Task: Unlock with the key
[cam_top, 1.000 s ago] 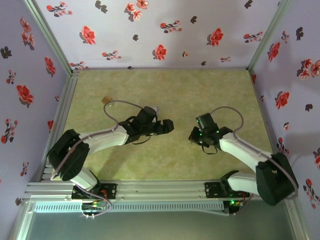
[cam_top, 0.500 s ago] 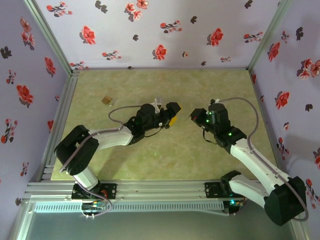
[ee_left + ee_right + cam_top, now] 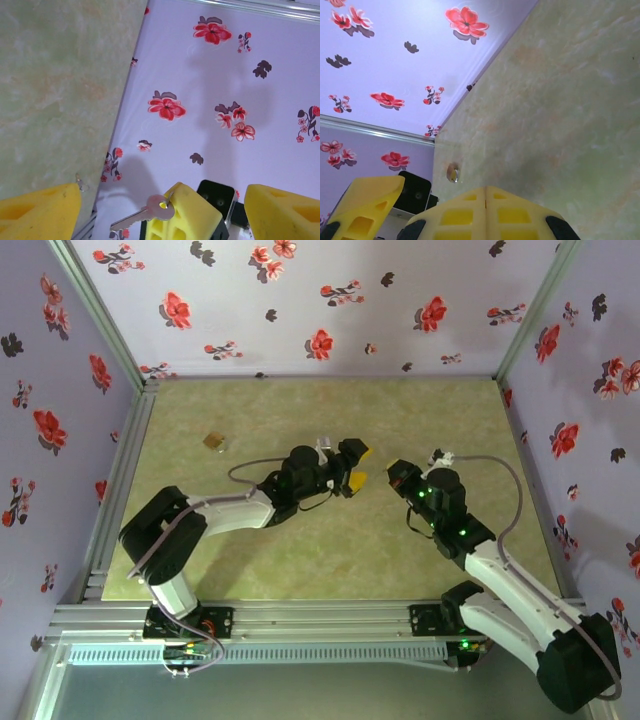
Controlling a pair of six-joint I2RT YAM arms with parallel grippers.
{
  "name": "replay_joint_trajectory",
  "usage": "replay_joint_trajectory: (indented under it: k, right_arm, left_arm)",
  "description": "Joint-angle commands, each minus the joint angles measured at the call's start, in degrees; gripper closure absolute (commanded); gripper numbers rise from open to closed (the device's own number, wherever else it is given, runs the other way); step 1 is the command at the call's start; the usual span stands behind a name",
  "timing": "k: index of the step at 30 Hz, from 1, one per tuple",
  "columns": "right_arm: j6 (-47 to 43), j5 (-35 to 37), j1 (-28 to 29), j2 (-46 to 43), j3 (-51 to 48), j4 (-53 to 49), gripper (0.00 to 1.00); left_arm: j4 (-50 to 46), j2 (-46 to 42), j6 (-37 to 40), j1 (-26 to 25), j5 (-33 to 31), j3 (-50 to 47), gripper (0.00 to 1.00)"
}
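Checking the left wrist view, I counted one key (image 3: 150, 212), pinched by the clenched right gripper (image 3: 175, 210). Left gripper (image 3: 352, 468) stood released.

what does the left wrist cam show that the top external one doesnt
Left wrist view: the key close up, held at its head by the shut yellow tips of the right gripper, blade pointing lower left.
Top external view: the brass padlock lying apart on the table toward the far left, plus the left arm and right arm down to their bases.
Both: the open left gripper facing the right gripper, the green table, the flowered wall.
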Motion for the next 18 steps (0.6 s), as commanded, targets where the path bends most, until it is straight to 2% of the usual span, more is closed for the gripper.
replay_joint_trajectory:
  k: [1,11,18]
  right_arm:
    - [0.93,2.91,0.97,-1.05,-1.59,6.25,1.0]
    - [0.07,4.36,2.13,-1.95,-3.46,9.63,1.0]
    - [-0.96,4.7,3.27,-2.78,-5.05,11.2,1.0]
  left_arm:
    - [2.39,2.04,-3.58,-0.79,0.62,3.04,0.15]
    - [4.03,5.8,-6.35,-1.63,2.23,6.37,0.18]
    - [6.02,6.98,-7.5,-1.63,1.98,6.67,0.35]
